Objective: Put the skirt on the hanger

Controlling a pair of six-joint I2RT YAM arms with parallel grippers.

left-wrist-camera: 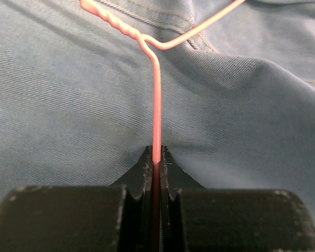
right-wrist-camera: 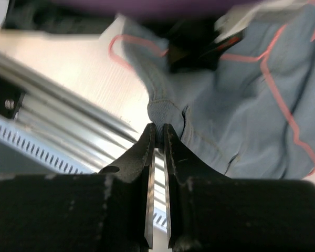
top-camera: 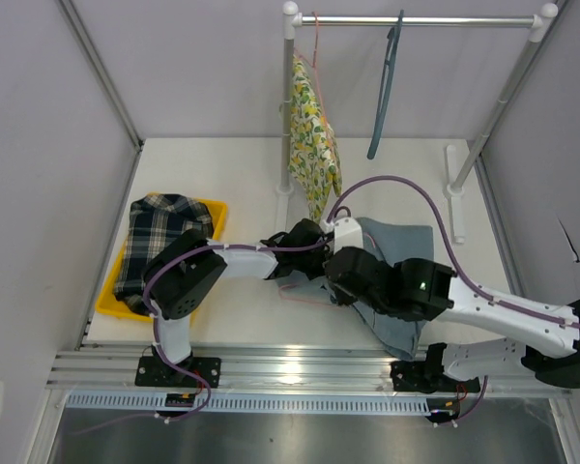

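Note:
The lemon-print skirt (top-camera: 312,135) hangs from the rail on a pink wire hanger (top-camera: 316,39), at the rack's left end. A second pink wire hanger (left-wrist-camera: 157,94) lies on the blue denim skirt (left-wrist-camera: 241,105) in the middle of the table. My left gripper (left-wrist-camera: 156,152) is shut on this hanger's straight wire just below its twisted neck. My right gripper (right-wrist-camera: 158,128) is shut on a folded edge of the denim skirt (right-wrist-camera: 226,105), with the pink hanger (right-wrist-camera: 275,89) lying across the cloth beyond it. Both wrists meet over the denim skirt.
A blue-grey hanger (top-camera: 387,87) hangs further right on the rail (top-camera: 416,19). A dark plaid shirt (top-camera: 159,242) lies in a yellow tray (top-camera: 217,208) at the left. The rack's foot (top-camera: 454,193) stands at the right rear. The metal rail of the table's near edge (right-wrist-camera: 68,136) is close to my right gripper.

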